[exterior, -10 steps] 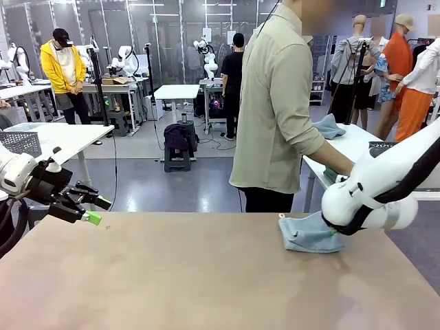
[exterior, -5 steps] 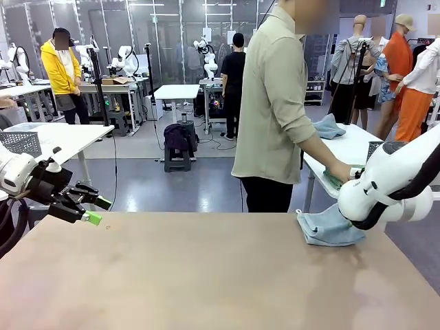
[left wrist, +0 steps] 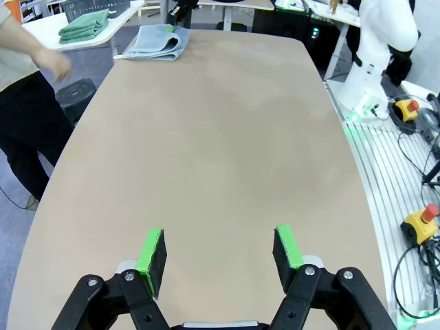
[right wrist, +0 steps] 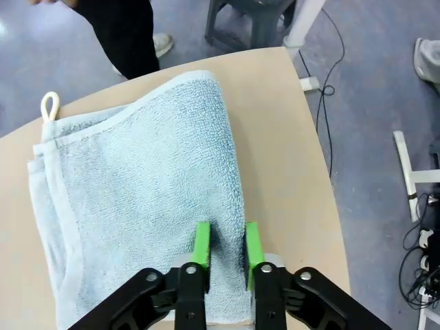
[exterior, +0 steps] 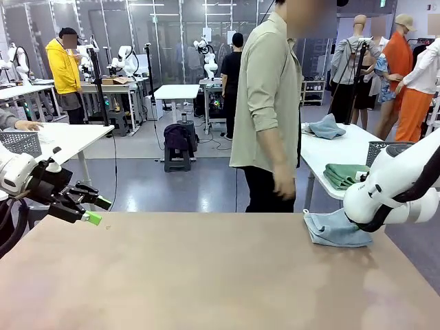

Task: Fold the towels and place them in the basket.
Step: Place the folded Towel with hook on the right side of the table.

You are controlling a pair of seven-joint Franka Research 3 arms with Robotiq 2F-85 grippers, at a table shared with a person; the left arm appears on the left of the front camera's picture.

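A folded grey-blue towel [exterior: 335, 230] [right wrist: 137, 179] lies at the table's far right corner. My right gripper [right wrist: 225, 244] is on its near edge, the green pads close together with a fold of the cloth between them. In the front view the white right wrist [exterior: 388, 196] hides those fingers. Folded green towels [exterior: 347, 174] sit on a white side table, with the dark mesh basket [exterior: 386, 150] behind them. My left gripper [exterior: 95, 210] [left wrist: 220, 258] hangs open at the table's left edge, holding nothing.
A person in a beige shirt [exterior: 267, 103] stands at the far edge, one hand [exterior: 282, 185] hanging down. The brown tabletop [exterior: 206, 275] stretches between the arms. Another mesh basket [exterior: 20, 143] stands on a white table at left. Cables and emergency stops [left wrist: 421, 223] lie on the white metal frame beside the table.
My right arm has slid the grey-blue towel to the right, up to the table's corner. The person has let go of the green towels and turned away. The left arm has not moved.
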